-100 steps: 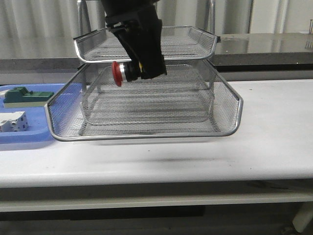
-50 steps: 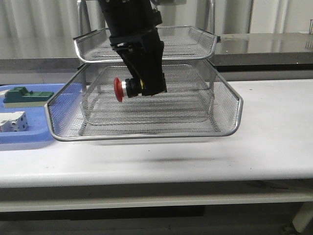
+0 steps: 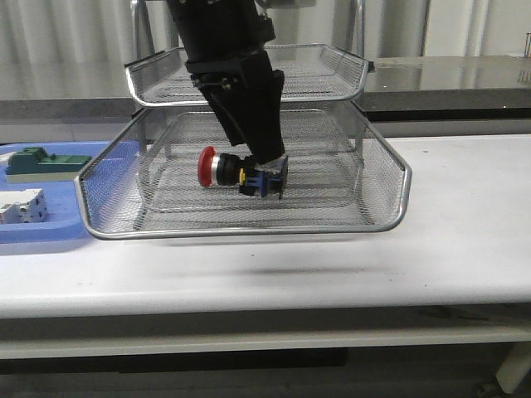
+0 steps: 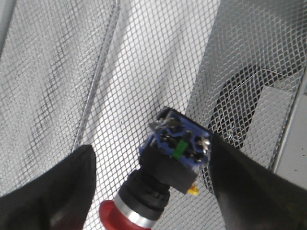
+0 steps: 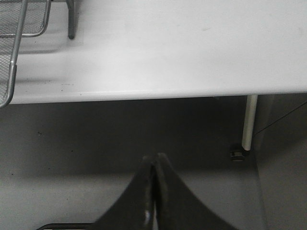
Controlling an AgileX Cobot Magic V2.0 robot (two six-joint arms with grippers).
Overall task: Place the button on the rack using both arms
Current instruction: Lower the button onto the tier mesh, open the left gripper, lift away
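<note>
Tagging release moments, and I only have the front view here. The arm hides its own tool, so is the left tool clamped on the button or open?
Observer: Open. In the left wrist view the left tool has its fingers spread wide, and bare mesh shows between one finger and the button.
Operator: Which end of the button faces that camera?
Observer: The blue terminal end, which has a small green mark on it.
Operator: And the right arm? It's not in my view at all.
Observer: The right tool is shut, fingers together. It hangs past the table edge over the floor, with a corner of the rack in sight.
</note>
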